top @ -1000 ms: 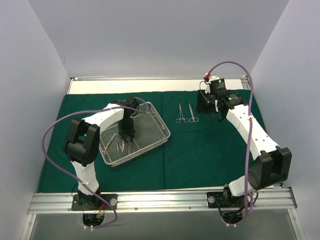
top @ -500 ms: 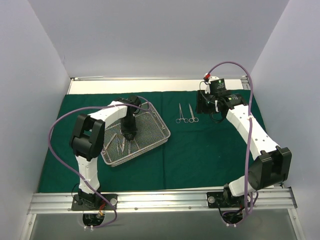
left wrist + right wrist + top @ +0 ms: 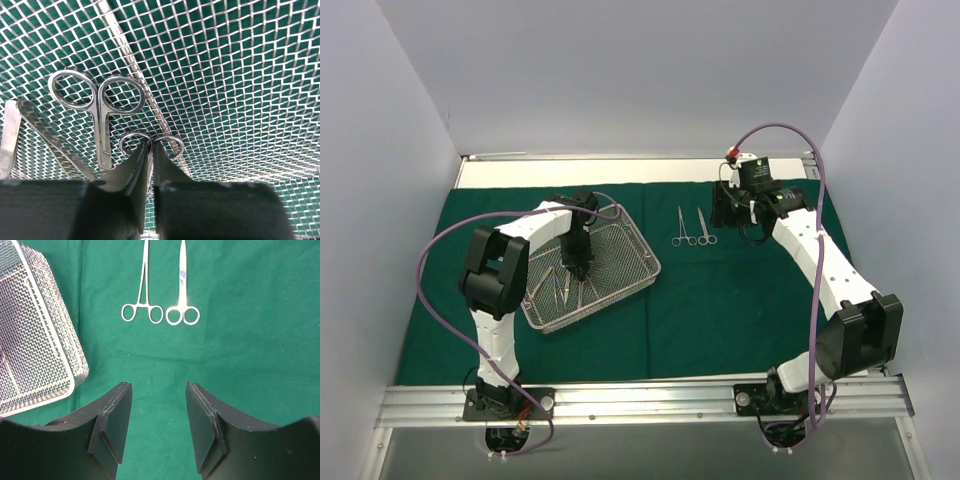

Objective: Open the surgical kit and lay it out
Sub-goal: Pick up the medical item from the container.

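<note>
The silver wire-mesh tray (image 3: 620, 262) lies on the dark green cloth (image 3: 720, 300) at centre left. My left gripper (image 3: 577, 268) reaches down into the tray. In the left wrist view its jaws are pinched together on a small ring-handled instrument (image 3: 172, 145), just below the two rings. Beside it on the mesh (image 3: 225, 75) lie larger scissors (image 3: 102, 135) and flat tweezers (image 3: 10, 135). Two instruments (image 3: 682, 228) (image 3: 705, 228) lie side by side on the cloth right of the tray. My right gripper (image 3: 157, 387) hovers open near them, holding nothing.
The right wrist view shows the tray's corner (image 3: 35, 340) at left and both laid-out instruments (image 3: 142, 313) (image 3: 182, 315) ahead on the cloth (image 3: 250, 340). White walls enclose the table on three sides. A metal rail (image 3: 640, 400) runs along the near edge.
The left gripper's jaws have closed onto the small instrument in the tray, and the left wrist has shifted slightly. The right arm has not moved.
</note>
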Robot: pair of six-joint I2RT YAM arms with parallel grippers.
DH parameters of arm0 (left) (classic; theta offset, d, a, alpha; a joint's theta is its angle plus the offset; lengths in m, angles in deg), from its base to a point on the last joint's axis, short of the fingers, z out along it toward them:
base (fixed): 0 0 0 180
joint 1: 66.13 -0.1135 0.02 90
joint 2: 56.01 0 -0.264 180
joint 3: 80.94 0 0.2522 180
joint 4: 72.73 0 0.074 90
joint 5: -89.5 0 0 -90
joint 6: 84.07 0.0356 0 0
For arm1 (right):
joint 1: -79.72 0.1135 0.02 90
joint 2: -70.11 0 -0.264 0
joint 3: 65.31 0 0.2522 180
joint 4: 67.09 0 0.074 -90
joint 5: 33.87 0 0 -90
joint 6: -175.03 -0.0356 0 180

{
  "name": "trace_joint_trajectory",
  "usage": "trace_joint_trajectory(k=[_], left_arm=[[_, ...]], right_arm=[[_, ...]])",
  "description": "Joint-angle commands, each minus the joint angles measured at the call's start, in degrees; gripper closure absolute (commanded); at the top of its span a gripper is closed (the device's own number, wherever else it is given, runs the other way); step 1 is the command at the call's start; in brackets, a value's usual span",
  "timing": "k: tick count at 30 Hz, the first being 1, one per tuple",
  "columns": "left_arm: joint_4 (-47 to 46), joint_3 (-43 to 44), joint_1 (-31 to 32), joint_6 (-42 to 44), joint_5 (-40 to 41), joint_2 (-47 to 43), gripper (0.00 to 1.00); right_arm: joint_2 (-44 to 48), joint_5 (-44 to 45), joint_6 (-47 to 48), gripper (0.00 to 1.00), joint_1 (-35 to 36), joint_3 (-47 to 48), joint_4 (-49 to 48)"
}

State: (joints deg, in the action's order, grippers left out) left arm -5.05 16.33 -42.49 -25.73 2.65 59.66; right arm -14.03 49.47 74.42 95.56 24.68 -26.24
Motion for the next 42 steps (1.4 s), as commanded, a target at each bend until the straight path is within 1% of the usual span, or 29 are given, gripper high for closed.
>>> trace_joint_trajectory(k=[1, 3, 6, 9, 11, 14, 17, 18, 21, 23, 26, 30, 31, 32, 35, 42], left_arm=[[-5.56, -2.99, -1.05, 1.07, -1.39, 4.2, 0.88], [-5.57, -2.74, -1.4, 2.12, -2.36, 4.21, 0.97], [-3.82, -1.42, -1.49, 4.23, -2.89, 3.07, 0.98], [-1.18, 0.86, -1.49, 5.55, -3.16, -0.96, 0.98], [0.05, 2.19, -1.49, 6.34, -3.16, -2.55, 0.98], [1.63, 3.59, -1.58, 6.61, -4.83, -4.76, 0.98], [1.9, 3.68, -1.67, 6.79, -4.74, -6.6, 0.98], [1.81, 3.6, -1.75, 6.79, -4.65, -7.48, 0.98], [1.73, 2.98, -2.02, 6.79, -4.92, -8.71, 0.98], [1.29, 2.46, -2.37, 6.7, -5.0, -9.77, 0.98], [0.14, 1.05, -2.72, 6.87, -5.71, -10.56, 0.98], [-0.47, -0.01, -3.25, 7.14, -6.58, -11.0, 0.98], [-0.82, -0.44, -3.42, 7.23, -6.85, -11.09, 0.98], [-0.91, -0.71, -3.51, 7.23, -6.85, -11.26, 0.98], [-1.35, -1.68, -4.04, 7.23, -7.55, -11.97, 0.98], [-2.05, -3.0, -4.3, 7.84, -8.26, -12.85, 0.98]], right_arm=[[-0.5, 0.68, 0.86, 0.52, 0.6, 1.64, 1.38], [-0.5, -0.98, 0.86, 0.52, 0.95, 2.61, 0.95], [-0.24, -5.46, 0.59, 0.52, 2.26, 4.19, -0.37], [-0.15, -8.8, 0.77, 0.52, 5.77, 4.81, -2.82], [-0.41, -9.43, 0.33, 0.52, 9.55, 4.9, -5.37], [-1.11, -10.48, -3.53, 0.54, 13.15, 4.2, -8.1], [-1.82, -11.97, -8.54, 0.59, 15.62, 2.44, -13.19], [-2.08, -12.15, -9.42, 0.6, 17.63, 1.91, -16.08], [-4.27, -11.63, -11.71, 0.62, 22.55, 0.42, -20.05], [-5.85, -11.89, -13.02, 0.62, 24.23, -2.2, -22.68], [-7.52, -12.5, -14.34, 0.61, 27.57, -6.86, -32.42], [-10.16, -11.11, -16.97, 0.6, 31.01, -10.12, -40.26], [-10.69, -10.84, -17.86, 0.59, 31.88, -10.92, -42.19], [-10.87, -10.75, -18.74, 0.54, 32.32, -11.71, -45.86], [-12.36, -10.92, -21.02, 0.52, 33.56, -13.47, -50.8], [-19.04, -12.76, -23.84, 0.52, 35.58, -13.3, -55.48]])
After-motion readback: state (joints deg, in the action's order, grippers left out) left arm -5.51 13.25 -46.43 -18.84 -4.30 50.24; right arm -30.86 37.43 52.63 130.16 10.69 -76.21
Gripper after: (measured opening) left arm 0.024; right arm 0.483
